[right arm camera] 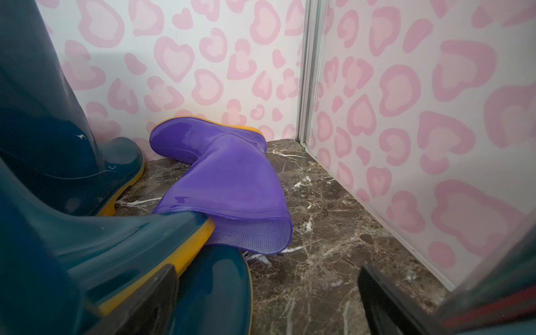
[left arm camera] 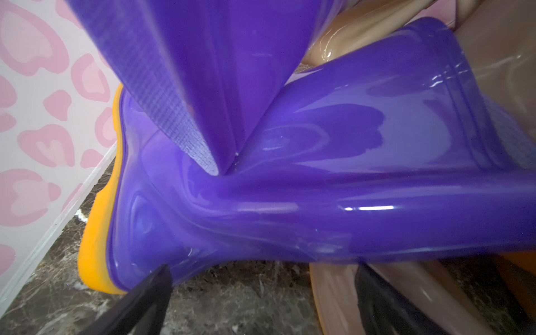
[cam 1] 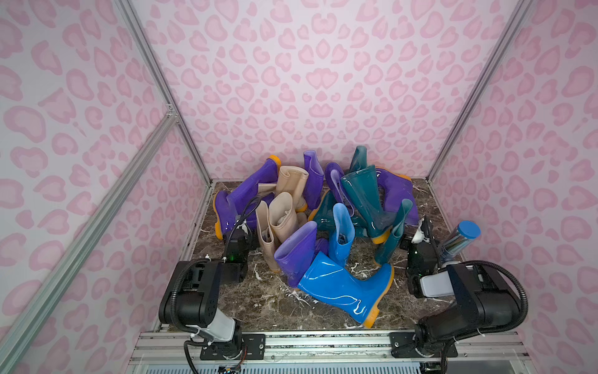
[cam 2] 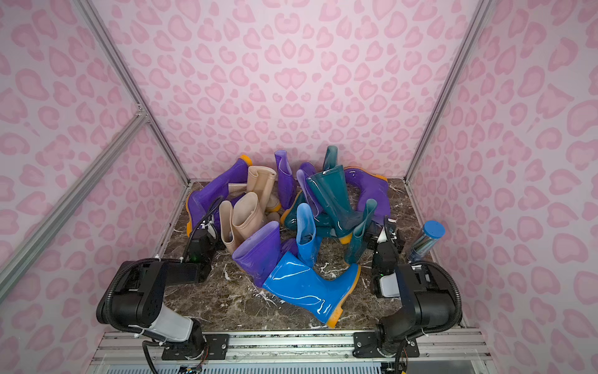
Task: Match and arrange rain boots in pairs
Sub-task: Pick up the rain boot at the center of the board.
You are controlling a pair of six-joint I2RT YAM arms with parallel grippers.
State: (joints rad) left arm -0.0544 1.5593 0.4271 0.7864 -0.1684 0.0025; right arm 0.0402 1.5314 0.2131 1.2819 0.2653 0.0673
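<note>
The rain boots lie in a tangled heap on the marble table (cam 1: 259,301), seen in both top views. A bright blue boot (cam 1: 343,288) (cam 2: 307,288) lies at the front, against a purple boot (cam 1: 297,249). Beige boots (cam 1: 281,217) and dark teal boots (cam 1: 365,200) fill the middle. My left gripper (cam 1: 241,228) (left arm camera: 262,278) is open, close under a purple boot (left arm camera: 290,188) with an orange sole at the heap's left edge. My right gripper (cam 1: 424,226) (right arm camera: 268,275) is open beside a dark teal boot (right arm camera: 87,246), facing another purple boot (right arm camera: 226,179) on its side.
A shiny cylinder with a blue cap (cam 1: 461,241) (cam 2: 425,241) leans at the right wall, just beside my right arm. Pink patterned walls (cam 1: 323,81) with aluminium posts close in three sides. Bare marble shows at the front left and in the back right corner (right arm camera: 333,203).
</note>
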